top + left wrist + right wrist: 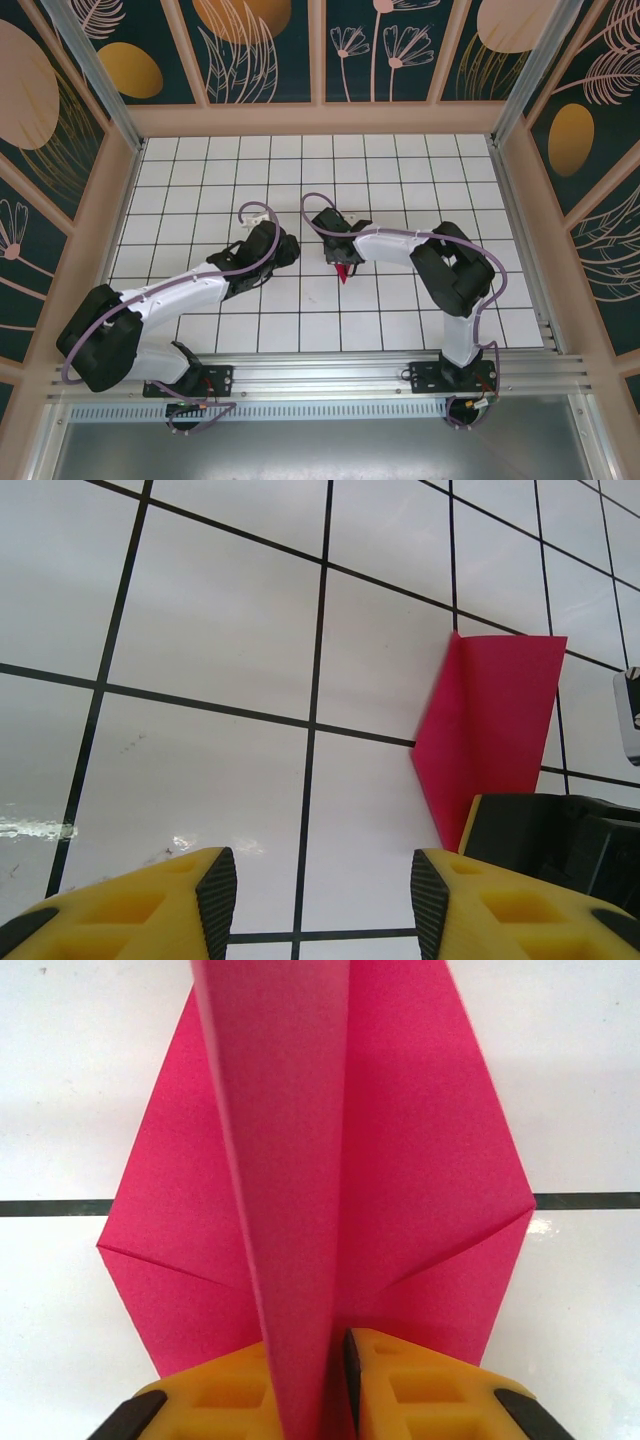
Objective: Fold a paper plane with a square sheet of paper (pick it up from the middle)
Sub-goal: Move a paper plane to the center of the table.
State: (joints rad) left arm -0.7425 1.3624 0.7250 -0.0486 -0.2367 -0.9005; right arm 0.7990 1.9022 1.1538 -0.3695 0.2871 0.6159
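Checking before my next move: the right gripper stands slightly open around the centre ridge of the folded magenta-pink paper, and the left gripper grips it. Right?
No: the left gripper stands open and empty, clear of the folded magenta-pink paper, per the left wrist view. The right gripper does stand slightly open around its centre ridge.

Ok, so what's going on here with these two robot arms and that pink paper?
The right gripper is slightly open around the raised centre fold of a folded magenta-pink paper plane, just above the white gridded table. The left gripper hangs open and empty beside it, low over the tiles. The paper already looks like a pointed dart, so the folding seems well along.
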